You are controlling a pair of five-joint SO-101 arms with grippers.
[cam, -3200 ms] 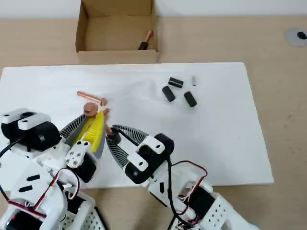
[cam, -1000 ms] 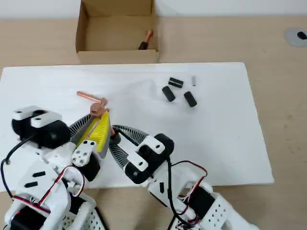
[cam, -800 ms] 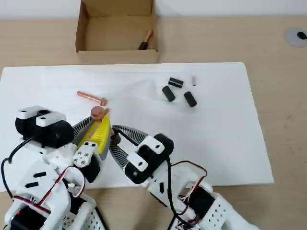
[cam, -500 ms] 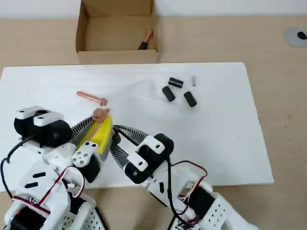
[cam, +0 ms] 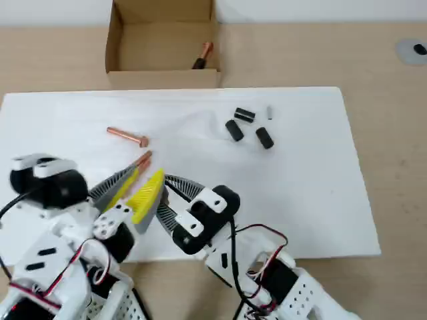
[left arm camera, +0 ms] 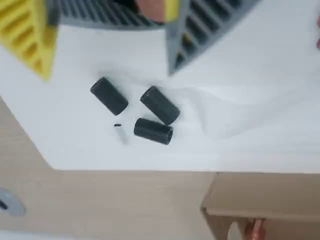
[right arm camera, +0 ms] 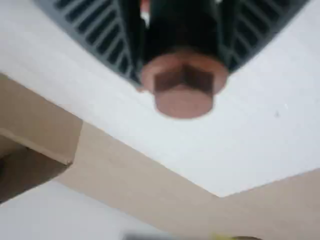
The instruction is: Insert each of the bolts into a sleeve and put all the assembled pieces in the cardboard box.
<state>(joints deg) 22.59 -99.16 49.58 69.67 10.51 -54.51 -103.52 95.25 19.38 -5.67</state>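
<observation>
My right gripper [cam: 162,193] [right arm camera: 182,70] is shut on a black sleeve [right arm camera: 182,25]. A copper bolt's hex head [right arm camera: 184,90] sticks out just under the sleeve. My left gripper [cam: 150,171] [left arm camera: 107,70] is open right beside it, yellow finger [left arm camera: 30,40] and grey finger [left arm camera: 200,30] spread wide. A copper bolt end [cam: 145,159] shows along the grey finger; I cannot tell whether anything holds it there. A loose bolt [cam: 127,135] lies on the white sheet. Three loose sleeves [cam: 244,115] [left arm camera: 160,105] lie at the sheet's far middle. The cardboard box [cam: 162,79] holds one assembled piece [cam: 203,56].
A tiny pin [cam: 269,112] lies beside the sleeves. A grey disc [cam: 412,50] sits on the wooden table at the far right. Both arm bases crowd the near edge. The right end of the white sheet [cam: 313,193] is bare.
The left gripper has opened, its yellow finger swinging toward the right gripper, and the left arm has drawn back to the left. The bolt's round head is gone from its tip. The right arm barely moved.
</observation>
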